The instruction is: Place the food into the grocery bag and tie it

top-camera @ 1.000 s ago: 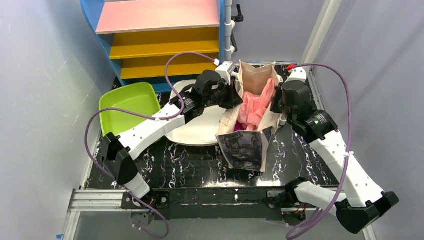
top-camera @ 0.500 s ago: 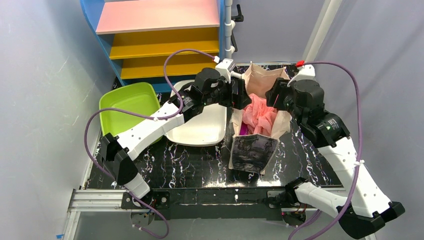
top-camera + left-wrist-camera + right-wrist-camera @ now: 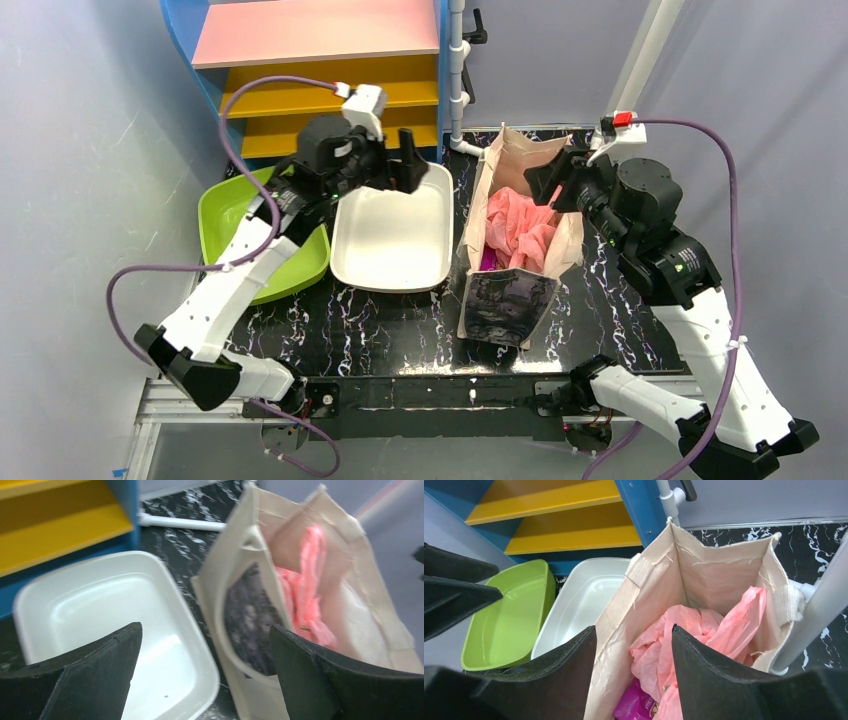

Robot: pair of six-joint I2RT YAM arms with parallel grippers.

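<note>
From above, the pink grocery bag (image 3: 515, 225) sits crumpled inside the canvas tote (image 3: 520, 158), the left gripper (image 3: 404, 165) over the white tray (image 3: 390, 240), the right gripper (image 3: 535, 180) beside the tote's mouth. Each wrist camera shows its jaws parted, holding nothing.

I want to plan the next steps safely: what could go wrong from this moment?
1. The pink bag lies crumpled and loose inside the canvas tote. No knot shows, so whatever it holds could slip out.
2. The right gripper hangs open over the tote's soft rim. Going down, it could catch the cloth and tip the tote.
</note>
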